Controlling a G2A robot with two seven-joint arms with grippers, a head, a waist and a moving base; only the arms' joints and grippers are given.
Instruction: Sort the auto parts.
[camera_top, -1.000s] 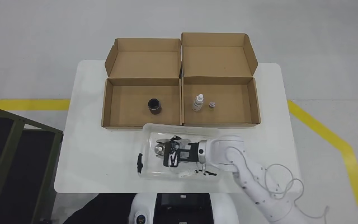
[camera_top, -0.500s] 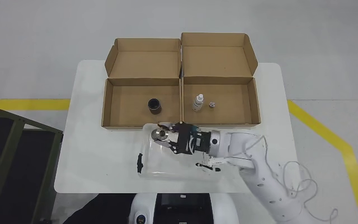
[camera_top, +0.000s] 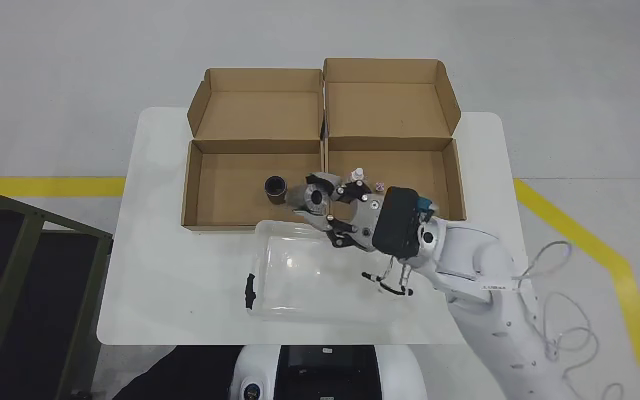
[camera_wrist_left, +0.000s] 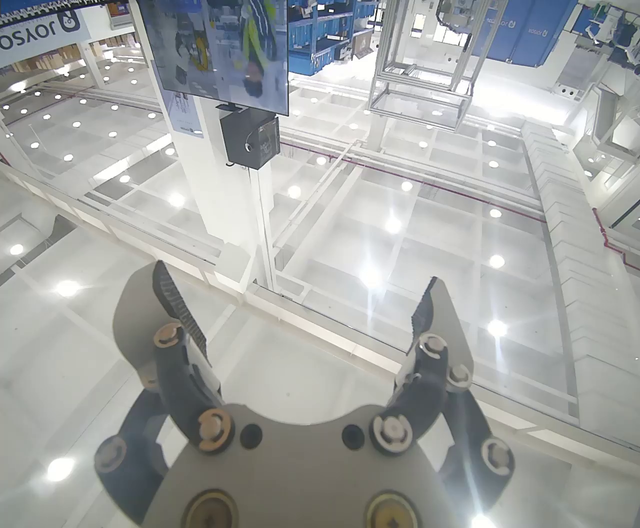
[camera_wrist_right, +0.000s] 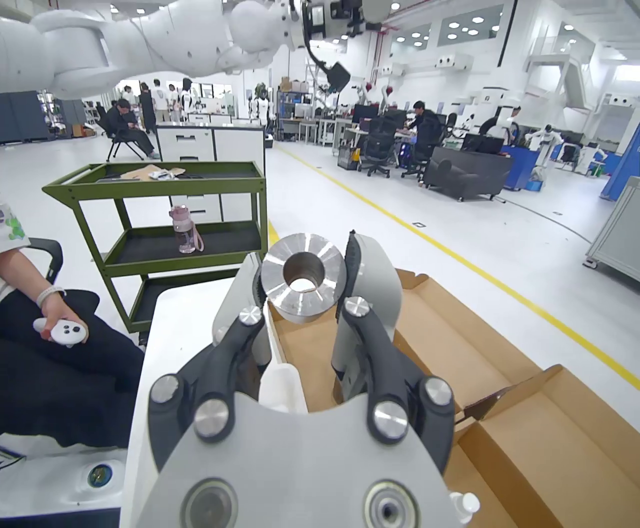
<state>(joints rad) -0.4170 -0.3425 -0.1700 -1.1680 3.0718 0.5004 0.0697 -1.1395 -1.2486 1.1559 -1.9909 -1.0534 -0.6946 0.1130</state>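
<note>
Right gripper (camera_wrist_right: 305, 267): fingers clamped on either side of the shiny silver metal ring with a wide centre bore (camera_wrist_right: 303, 278), bore facing the wrist camera. The grip looks square and there is no visible tilt of the part.

Change over the last second: this gripper was down inside the clear plastic tray (camera_top: 300, 285). Half a second ago it was at the tray's far rim with the ring already in it. It is now lifted clear of the tray and carried towards the boxes. From above, the ring sits over the right end of the left open brown cardboard box (camera_top: 230, 200), just beside the wall it shares with the right brown cardboard box (camera_top: 420, 185).

Box contents have not changed. The left box holds a short black cylindrical sleeve (camera_top: 275, 187). The right box holds a small white bottle-shaped part (camera_top: 354, 181) and a tiny pale part (camera_top: 379, 186) near it.

Judgement: pick done, transfer nearly done, release not yet made. The ring looks closest in form to the black sleeve, but the right box is the likely bin. It hangs close to the dividing wall, so a drop from here could clip the wall or land on the wrong side.

Left gripper (camera_wrist_left: 296, 279): jaws spread wide, holding nothing, pointed up at the ceiling.
</note>
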